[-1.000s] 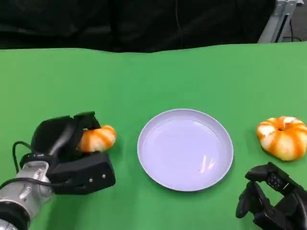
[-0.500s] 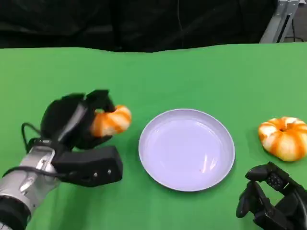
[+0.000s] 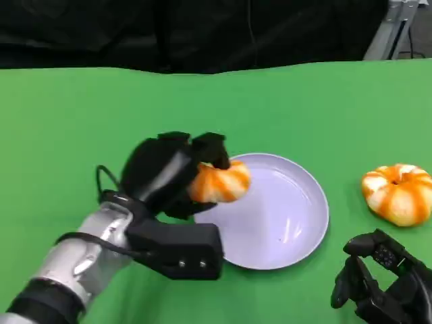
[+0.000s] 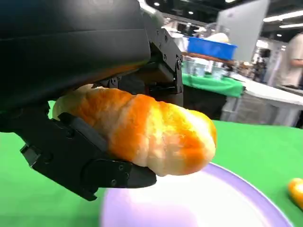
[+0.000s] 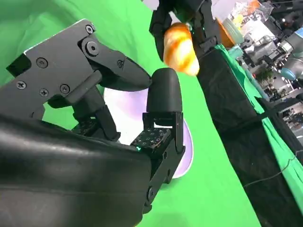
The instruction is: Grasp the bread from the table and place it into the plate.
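An orange and white bread roll point(image 3: 219, 181) hangs over the left rim of the pale lilac plate point(image 3: 283, 216), gripped by my left hand point(image 3: 172, 177). In the left wrist view the roll point(image 4: 142, 130) lies between the black fingers point(image 4: 90, 161), with the plate point(image 4: 227, 198) just below it. In the right wrist view the roll point(image 5: 180, 47) appears held in the air beyond the plate point(image 5: 184, 146). My right hand point(image 3: 385, 283) is held above the near right of the table with its fingers curled, holding nothing.
A second orange and white round bread point(image 3: 398, 194) lies on the green table point(image 3: 81, 115) to the right of the plate. The table's far edge meets a dark backdrop. A metal frame point(image 3: 395, 23) stands at the back right.
My left hand has lifted the roll off the table and carried it right, from left of the plate to over the plate's left rim. The right hand has stayed put.
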### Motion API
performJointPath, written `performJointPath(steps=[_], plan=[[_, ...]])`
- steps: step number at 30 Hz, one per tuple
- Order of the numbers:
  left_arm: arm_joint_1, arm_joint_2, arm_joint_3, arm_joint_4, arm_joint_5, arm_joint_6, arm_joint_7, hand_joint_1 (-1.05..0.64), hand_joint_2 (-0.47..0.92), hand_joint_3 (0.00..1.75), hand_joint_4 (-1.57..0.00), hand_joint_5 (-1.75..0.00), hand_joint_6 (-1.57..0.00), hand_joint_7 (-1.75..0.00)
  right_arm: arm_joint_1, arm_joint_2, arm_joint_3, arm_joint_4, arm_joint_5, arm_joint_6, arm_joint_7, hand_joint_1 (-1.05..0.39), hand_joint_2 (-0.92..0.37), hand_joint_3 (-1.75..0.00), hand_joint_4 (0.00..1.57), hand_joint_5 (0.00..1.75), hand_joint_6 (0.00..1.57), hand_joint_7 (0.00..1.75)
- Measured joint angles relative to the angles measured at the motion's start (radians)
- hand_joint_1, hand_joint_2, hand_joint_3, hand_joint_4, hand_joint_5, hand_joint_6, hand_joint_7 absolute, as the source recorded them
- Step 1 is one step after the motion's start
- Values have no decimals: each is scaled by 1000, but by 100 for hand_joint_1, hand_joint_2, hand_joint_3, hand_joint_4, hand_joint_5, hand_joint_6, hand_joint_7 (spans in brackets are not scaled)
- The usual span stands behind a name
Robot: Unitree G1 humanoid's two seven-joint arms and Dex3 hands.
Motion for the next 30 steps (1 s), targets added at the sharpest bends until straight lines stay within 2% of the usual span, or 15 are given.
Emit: performJointPath(steps=[6, 8, 12, 16, 17, 18, 20, 21, 22, 23, 24, 26, 27, 30], plan=[[-50, -73, -39, 93, 39, -7, 9, -4, 71, 52, -78, -175, -83, -141, 2, 3, 5, -6, 0, 0, -8, -15, -54, -104, 84, 174, 85, 138], [-64, -92, -52, 130, 49, -11, 14, -4, 74, 48, -78, -175, -78, -150, 2, 4, 7, -7, 0, 0, -8, -15, -54, -105, 85, 174, 85, 138], [-87, -129, -73, 214, 65, -17, 47, -5, 82, 37, -77, -175, -76, -149, 6, 12, 16, -9, -2, -3, -12, -15, -53, -107, 85, 174, 85, 138], [-114, -148, -86, 280, 71, -18, 78, -5, 84, 29, -76, -175, -71, -156, 11, 19, 30, -18, -3, -6, -18, -15, -52, -108, 85, 173, 86, 137], [-123, -153, -89, 300, 72, -18, 85, -5, 85, 28, -75, -174, -72, -152, 13, 20, 32, -23, -5, -6, -23, -15, -52, -109, 86, 173, 87, 137], [-132, -157, -91, 317, 72, -18, 94, -5, 87, 23, -74, -172, -78, -136, 14, 22, 34, -26, -6, -6, -28, -15, -52, -109, 86, 173, 87, 136], [-147, -164, -96, 352, 72, -23, 111, -7, 91, 14, -76, -146, -92, -91, 15, 24, 35, -30, -7, -6, -30, -15, -52, -110, 86, 173, 87, 136], [-153, -166, -96, 368, 67, -31, 117, -19, 91, 17, -74, -90, -91, -49, 16, 24, 36, -31, -7, -6, -30, -15, -52, -110, 86, 172, 87, 136], [-155, -167, -95, 378, 61, -41, 116, -28, 92, 19, -70, -56, -88, -27, 17, 24, 37, -31, -7, -6, -30, -15, -51, -110, 86, 172, 87, 136], [-155, -166, -96, 387, 55, -48, 111, -39, 92, 22, -62, -35, -81, -14, 18, 25, 39, -32, -7, -6, -31, -15, -51, -110, 86, 172, 87, 136], [-155, -166, -97, 393, 55, -49, 97, -57, 92, 31, -47, -16, -68, -6, 19, 25, 39, -33, -8, -6, -33, -15, -51, -111, 87, 172, 87, 136], [-156, -160, -104, 403, 57, -47, 68, -79, 92, 46, -22, -3, -46, -1, 20, 27, 40, -35, -8, -6, -35, -15, -52, -111, 86, 173, 86, 137], [-155, -156, -107, 404, 58, -44, 57, -85, 92, 52, -13, -2, -39, -1, 20, 28, 40, -35, -8, -6, -36, -16, -52, -110, 85, 174, 85, 138], [-155, -145, -109, 403, 58, -28, 40, -95, 92, 64, -2, 0, -26, 0, 21, 26, 42, -35, -10, -7, -35, -16, -53, -109, 84, 174, 84, 139]])
